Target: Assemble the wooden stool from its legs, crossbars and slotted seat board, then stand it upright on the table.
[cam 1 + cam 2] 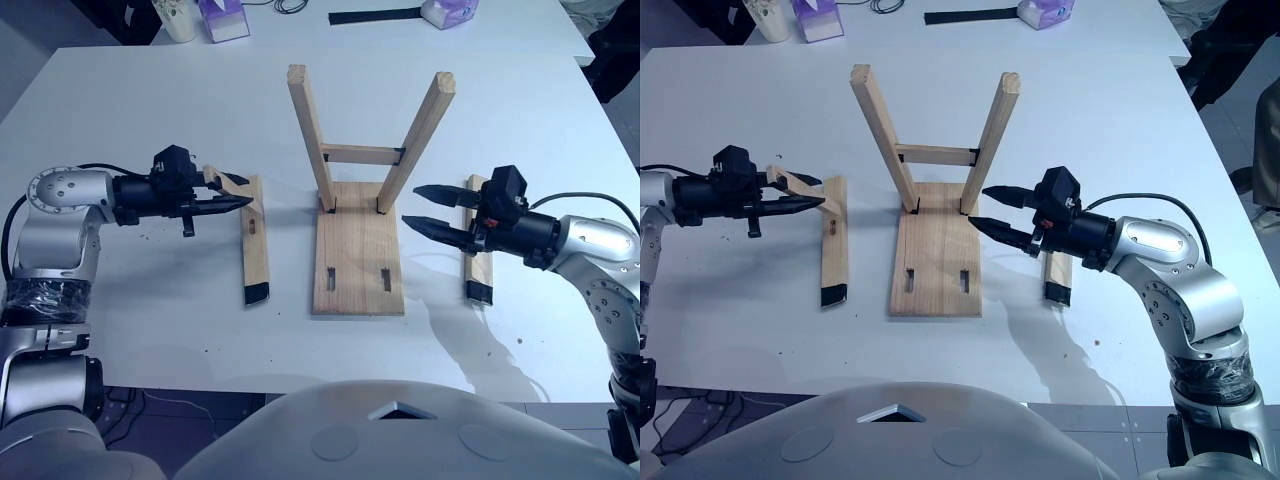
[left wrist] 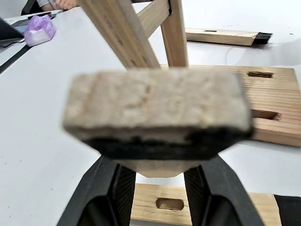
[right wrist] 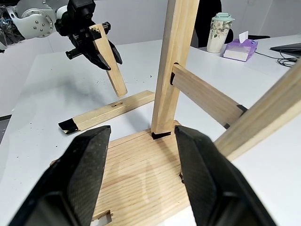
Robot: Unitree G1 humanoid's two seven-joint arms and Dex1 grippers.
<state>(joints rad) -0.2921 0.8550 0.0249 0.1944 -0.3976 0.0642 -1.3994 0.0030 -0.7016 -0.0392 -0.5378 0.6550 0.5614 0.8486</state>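
The slotted seat board (image 1: 358, 262) lies flat at mid-table. Two legs (image 1: 310, 130) stand upright in its far slots, joined by a crossbar (image 1: 358, 154); the two near slots are bare. A loose leg (image 1: 256, 250) lies left of the board, and another (image 1: 480, 275) lies right of it. My left gripper (image 1: 235, 195) hovers over the left leg's far end, shut on a short crossbar (image 3: 109, 61), whose end face looms in the left wrist view (image 2: 157, 106). My right gripper (image 1: 410, 205) stands open beside the right upright leg, holding nothing, above the right loose leg.
At the table's far edge stand a cup (image 1: 178, 18), a purple tissue pack (image 1: 222, 18), a black strip (image 1: 375, 16) and another pack (image 1: 448, 12). Wood crumbs speckle the table near the left leg. Bare tabletop lies in front of the board.
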